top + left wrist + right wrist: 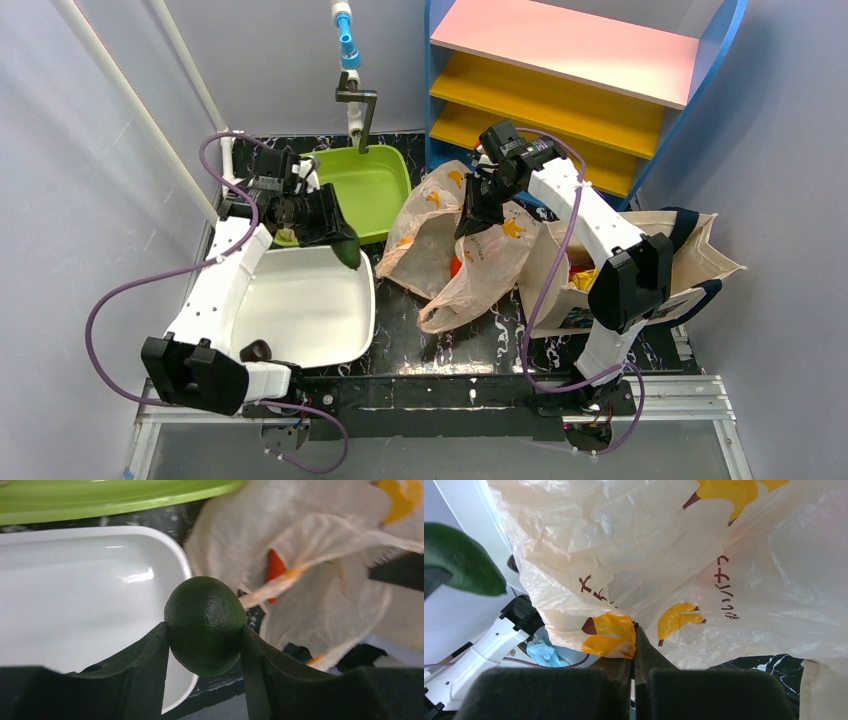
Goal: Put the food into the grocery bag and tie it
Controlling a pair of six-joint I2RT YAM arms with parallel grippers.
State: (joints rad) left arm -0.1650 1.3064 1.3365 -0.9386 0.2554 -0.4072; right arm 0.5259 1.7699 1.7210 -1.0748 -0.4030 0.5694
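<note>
Starting at your near edge, one dark brown ball (256, 351) sits in the near-left corner of the white tray (300, 310), close beside your left arm's base.

Item: white tray, shallow, glossy, on the left half of the black marbled tabletop (450, 340). Apart from the ball, you see bare white inside it.

Item: left pincer (338, 240), poised over the tray's far-right corner. Your left wrist view shows its two dark fingers (150, 660) clamped on either side of a dark green fruit (205, 610), round and dimpled, gripped at its middle and held clear of the tray.

Item: grocery bag (450, 250), thin beige plastic with yellow banana marks and dark lettering. It lies slumped at mid-tabletop, just right of the tray, with its mouth gaping toward the fruit. A red piece (274, 567) shows inside through the folds.

Item: right pincer (466, 232), reaching down onto the bag's upper edge. Your right wrist view shows its fingers pressed together with a fold of the printed plastic pinched between them, lifting that side.

Item: cream tote (700, 250) with navy handles, standing right of the bag behind your right arm, something yellow inside.

Item: green basin (370, 185), far left of centre, just beyond the tray, under a tap (355, 100).

Item: shelf unit (580, 70), blue frame, pink and yellow boards, at the far right.
</note>
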